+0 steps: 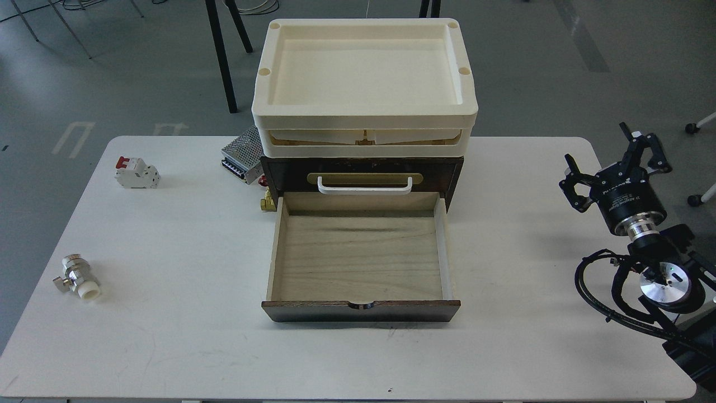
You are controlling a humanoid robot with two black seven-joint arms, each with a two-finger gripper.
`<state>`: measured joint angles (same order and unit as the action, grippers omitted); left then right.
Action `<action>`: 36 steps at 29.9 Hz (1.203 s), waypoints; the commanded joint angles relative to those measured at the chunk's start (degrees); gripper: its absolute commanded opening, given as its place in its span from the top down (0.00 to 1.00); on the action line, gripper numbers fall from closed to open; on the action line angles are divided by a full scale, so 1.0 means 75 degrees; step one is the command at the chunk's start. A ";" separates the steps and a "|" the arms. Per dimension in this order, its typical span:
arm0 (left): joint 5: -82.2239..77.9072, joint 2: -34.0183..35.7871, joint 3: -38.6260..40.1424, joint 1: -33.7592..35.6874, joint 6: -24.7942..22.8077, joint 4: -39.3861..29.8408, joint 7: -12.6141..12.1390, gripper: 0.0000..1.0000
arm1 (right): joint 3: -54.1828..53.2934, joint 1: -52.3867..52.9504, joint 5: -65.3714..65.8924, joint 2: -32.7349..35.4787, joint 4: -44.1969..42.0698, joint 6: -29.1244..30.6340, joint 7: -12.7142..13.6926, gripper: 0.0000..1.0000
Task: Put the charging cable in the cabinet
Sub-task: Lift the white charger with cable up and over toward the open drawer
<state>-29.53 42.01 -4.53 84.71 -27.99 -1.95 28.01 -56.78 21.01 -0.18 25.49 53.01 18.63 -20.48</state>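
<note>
- The worktop carried the cabinet at its middle, cream trays stacked on top, and the lower drawer stood pulled fully out, its pale wooden floor bare.
- The charging cable was nowhere in view: not in the drawer, not on the worktop, not in any end effector. The step in hand, as I judged it, was to find the cable first; the open drawer was ready to receive it, so nothing there needed moving.
- The right end effector hung over the worktop's right edge, fingers spread wide and holding nothing, well apart from the drawer. The left end effector was out of view.
- To do it well, the cable should be lowered flat into the drawer's middle, clear of the walls.
- Smaller things lay left: a perforated metal box, a breaker, a valve fitting.
</note>
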 commanded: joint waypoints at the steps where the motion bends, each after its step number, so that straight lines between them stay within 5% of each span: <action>1: -0.0023 -0.0315 -0.0018 0.0458 -0.0001 -0.0022 -0.0002 0.99 | 0.0000 0.0000 0.0000 -0.0001 -0.0001 0.0000 0.0000 0.01; 27: -0.0409 -0.3982 -0.0135 0.2627 -0.0001 -0.0022 -0.0002 1.00 | 0.0000 0.0000 0.0000 -0.0001 -0.0001 0.0000 0.0000 0.01; 36: -0.1628 -0.5601 -0.0205 0.2487 -0.0001 -0.0022 -0.0002 1.00 | 0.0000 0.0000 0.0000 -0.0001 -0.0001 0.0000 0.0000 0.01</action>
<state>-38.50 2.59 -5.81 104.19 -28.00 -2.12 28.00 -56.78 21.01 -0.18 25.49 52.99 18.63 -20.48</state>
